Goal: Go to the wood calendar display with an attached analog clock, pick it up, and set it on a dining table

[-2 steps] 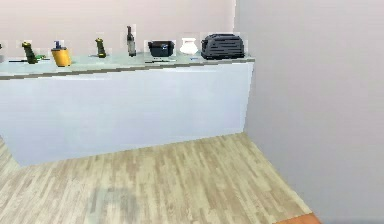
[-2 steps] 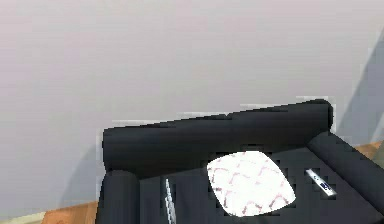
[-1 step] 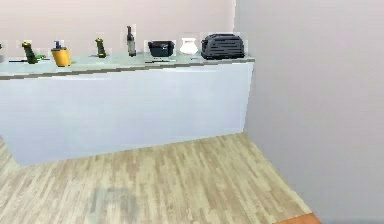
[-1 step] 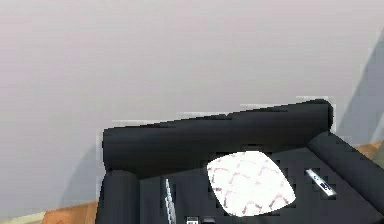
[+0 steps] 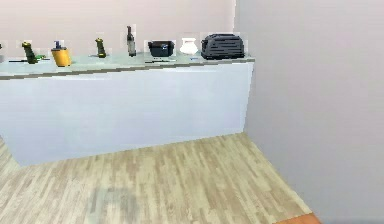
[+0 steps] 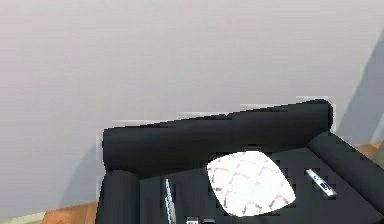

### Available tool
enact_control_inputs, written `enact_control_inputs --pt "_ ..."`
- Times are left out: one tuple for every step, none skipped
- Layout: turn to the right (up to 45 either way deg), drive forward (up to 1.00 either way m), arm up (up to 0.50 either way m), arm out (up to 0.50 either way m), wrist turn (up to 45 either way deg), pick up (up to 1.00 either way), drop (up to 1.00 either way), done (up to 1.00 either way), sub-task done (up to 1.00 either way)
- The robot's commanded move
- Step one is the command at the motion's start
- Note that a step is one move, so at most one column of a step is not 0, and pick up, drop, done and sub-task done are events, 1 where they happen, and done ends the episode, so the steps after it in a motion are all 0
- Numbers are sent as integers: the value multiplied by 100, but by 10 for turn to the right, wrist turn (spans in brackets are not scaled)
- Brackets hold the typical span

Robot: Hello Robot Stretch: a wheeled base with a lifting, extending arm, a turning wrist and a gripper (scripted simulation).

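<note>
Forward view: a long white surface [image 5: 130, 105] with a grey-green top runs across the upper part of the view, and a row of small things stands along that top. A black toaster [image 5: 223, 46] stands at the end of the surface toward the forward view's right. Reading from the toaster toward the forward view's left, the row holds a white vessel [image 5: 189, 46] just beside the toaster, a dark bowl [image 5: 160, 47], a tall dark bottle [image 5: 131, 41], a small green bottle [image 5: 101, 47], an orange container [image 5: 62, 55] with a dark top and a dark green bottle [image 5: 30, 52] that leans. All are too small to name more closely. A pale plank floor [image 5: 170, 180] lies in front of the surface, and a plain grey wall [image 5: 310, 100] meets the surface at the toaster's end.

Arm side view: a black sofa [image 6: 200, 140] stands with its back against a bare grey wall [image 6: 150, 60]. A white patterned cushion [image 6: 250, 183] lies on the sofa's seat. A slim pale bar [image 6: 320, 182] lies on the seat near the cushion toward the arm side view's right, and a slim pale grey bar [image 6: 170, 190] lies beside the cushion on the opposite side.

Where the calendar display lies cannot be told. The state of the gripper cannot be told.
</note>
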Motion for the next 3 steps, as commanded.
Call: enact_control_inputs --pt "0 0 0 0 450 0 0 0 0" --pt "0 0 0 0 450 0 0 0 0" --pt "0 0 0 0 300 0 0 0 0"
